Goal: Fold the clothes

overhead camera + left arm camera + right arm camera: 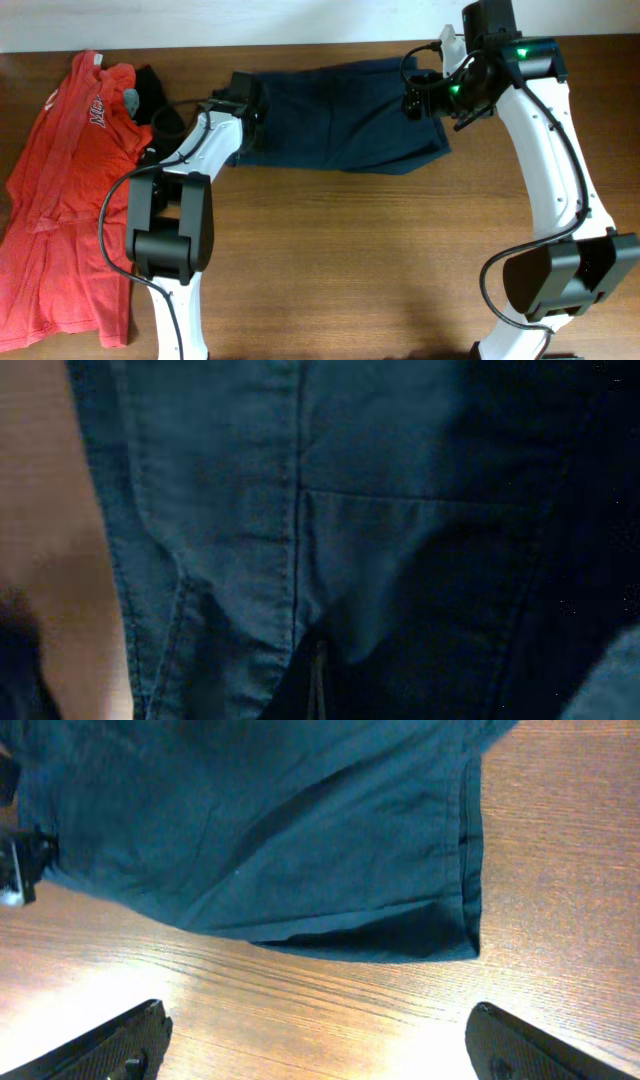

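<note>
A dark navy garment (330, 115) lies spread at the back centre of the wooden table (380, 260). My left gripper (245, 105) is at its left edge. In the left wrist view the navy fabric (380, 540) fills the frame and bunches toward the shut jaws (320, 680). My right gripper (415, 100) hovers over the garment's right end. In the right wrist view it (320, 1050) is open and empty above bare wood, and the garment's hemmed corner (300, 830) lies just beyond the fingertips.
A red shirt (60, 200) lies spread along the table's left side. A black item (152, 85) and a small grey piece (133, 98) lie between it and the navy garment. Bare wood makes up the front half of the table.
</note>
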Motion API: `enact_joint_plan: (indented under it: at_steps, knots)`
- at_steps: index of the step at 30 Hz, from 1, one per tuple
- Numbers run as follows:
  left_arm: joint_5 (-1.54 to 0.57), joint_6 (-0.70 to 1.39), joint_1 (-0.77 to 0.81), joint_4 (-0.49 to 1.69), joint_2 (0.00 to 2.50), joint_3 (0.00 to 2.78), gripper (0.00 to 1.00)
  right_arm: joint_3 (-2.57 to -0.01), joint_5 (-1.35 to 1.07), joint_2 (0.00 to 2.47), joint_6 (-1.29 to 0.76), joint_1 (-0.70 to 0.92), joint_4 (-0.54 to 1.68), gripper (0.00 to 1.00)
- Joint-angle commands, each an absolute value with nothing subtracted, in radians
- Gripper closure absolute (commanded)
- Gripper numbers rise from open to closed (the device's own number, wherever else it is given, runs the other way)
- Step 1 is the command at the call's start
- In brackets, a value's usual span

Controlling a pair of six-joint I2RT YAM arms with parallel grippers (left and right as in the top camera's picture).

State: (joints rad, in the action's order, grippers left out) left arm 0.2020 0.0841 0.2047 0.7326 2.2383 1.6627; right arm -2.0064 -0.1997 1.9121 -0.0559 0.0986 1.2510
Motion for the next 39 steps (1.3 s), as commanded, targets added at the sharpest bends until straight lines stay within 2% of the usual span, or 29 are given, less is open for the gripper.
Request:
enact_joint_plan:
  at_steps: [1,12,17,20,21,23,25,29,39]
  knots:
    - [0.077,0.147,0.207,0.849,2.272,1.618,1.0,-2.017,-0.202,1.903,-0.06,0.09,1.249,0.01]
    - [0.048,0.176,0.207,1.107,2.067,1.618,0.99,-2.017,-0.202,1.904,-0.06,0.078,1.202,0.01]
    - [0.048,0.175,0.207,1.111,1.895,1.618,0.99,-2.014,-0.214,1.917,-0.06,0.081,1.139,0.01]
    - [0.049,0.176,0.204,1.083,1.806,1.618,0.94,-2.013,-0.214,1.946,-0.06,0.086,1.131,0.01]
    - [0.05,0.176,0.202,1.064,1.785,1.618,0.93,-2.012,-0.214,1.963,-0.06,0.088,1.133,0.05]
    - [0.061,0.176,0.195,1.019,1.769,1.618,0.92,-2.012,-0.221,1.995,-0.06,0.092,1.14,0.27]
    - [0.064,0.191,0.184,0.971,1.772,1.618,0.89,-2.01,-0.234,2.037,-0.06,0.094,1.145,0.38]
    - [0.063,0.194,0.167,0.884,1.808,1.618,0.89,-2.008,-0.258,2.12,-0.06,0.095,1.148,0.41]
    - [0.047,0.193,0.117,0.678,1.919,1.618,0.88,-2.006,-0.307,2.222,-0.06,0.089,1.11,0.66]
